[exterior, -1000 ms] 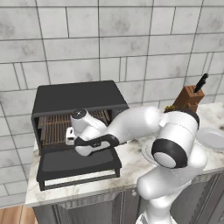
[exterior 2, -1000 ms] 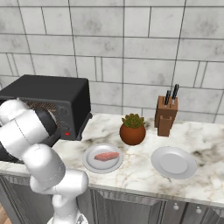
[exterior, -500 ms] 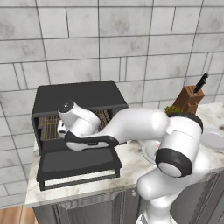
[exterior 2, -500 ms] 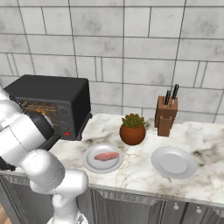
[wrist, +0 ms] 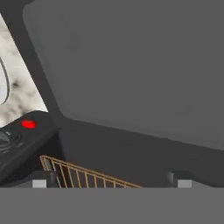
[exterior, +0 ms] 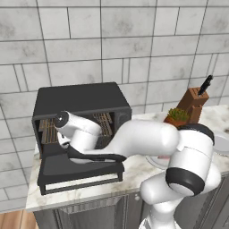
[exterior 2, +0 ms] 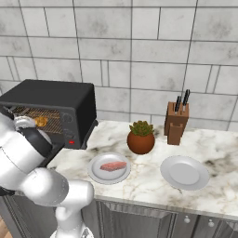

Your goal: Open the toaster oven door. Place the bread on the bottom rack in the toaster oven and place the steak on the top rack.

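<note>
- left base view showed the toaster oven on the counter with the toaster oven door dropped flat, and the arm reaching from the lower right with its wrist at the mouth of the cavity.
- hand view looked along the open door panel at a copper wire rack and the red button; the gripper had its fingers spread wide and nothing between them.
- right base view showed a golden-brown lump, judged to be the bread, already inside on a rack; which of the two racks could not be told.
- the steak lay on a small plate on the counter, well apart from the oven; a second plate stood bare beside it.
- risk: the wrist sat close to the rack edge and cavity frame, so a careless withdrawal could drag the rack or knock the bread off.
- risk: the forearm hung low over the door; pressing down could strain the hinge.
- risk: the potted plant stood near the steak's plate and could be clipped by a wide swing.
</note>
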Motion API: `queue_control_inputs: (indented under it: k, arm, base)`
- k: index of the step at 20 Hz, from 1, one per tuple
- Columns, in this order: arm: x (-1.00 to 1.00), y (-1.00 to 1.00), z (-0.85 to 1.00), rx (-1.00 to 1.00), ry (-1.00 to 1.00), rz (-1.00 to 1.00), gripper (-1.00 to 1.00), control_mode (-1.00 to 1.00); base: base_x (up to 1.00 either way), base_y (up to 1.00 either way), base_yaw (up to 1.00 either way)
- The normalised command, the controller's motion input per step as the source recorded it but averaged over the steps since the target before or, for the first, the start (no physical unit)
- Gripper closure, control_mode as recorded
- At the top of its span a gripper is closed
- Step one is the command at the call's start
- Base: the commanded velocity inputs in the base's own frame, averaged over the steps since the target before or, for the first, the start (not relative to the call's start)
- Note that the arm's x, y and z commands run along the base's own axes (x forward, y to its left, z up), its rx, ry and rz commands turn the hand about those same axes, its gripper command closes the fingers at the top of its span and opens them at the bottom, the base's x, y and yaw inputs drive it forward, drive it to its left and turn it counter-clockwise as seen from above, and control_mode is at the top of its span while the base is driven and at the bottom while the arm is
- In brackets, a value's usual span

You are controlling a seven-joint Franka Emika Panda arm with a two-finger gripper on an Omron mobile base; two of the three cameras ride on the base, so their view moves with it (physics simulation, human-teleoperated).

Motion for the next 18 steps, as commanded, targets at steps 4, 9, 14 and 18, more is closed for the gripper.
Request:
queue_control_inputs:
  k: [4,9,14,18]
  arm:
    - [0.00,0.47,0.02,-0.44,-0.03,0.33,-1.00,-1.00]
    - [0.26,0.30,0.11,-0.33,-0.01,0.25,-1.00,-1.00]
    - [0.23,0.19,0.30,-0.29,0.00,0.19,-1.00,-1.00]
    - [0.00,0.01,-0.21,-0.38,0.00,0.22,-1.00,-1.00]
  base:
    - [0.00,0.00,0.00]
    - [0.00,0.00,0.00]
    - [0.00,0.00,0.00]
    - [0.00,0.00,0.00]
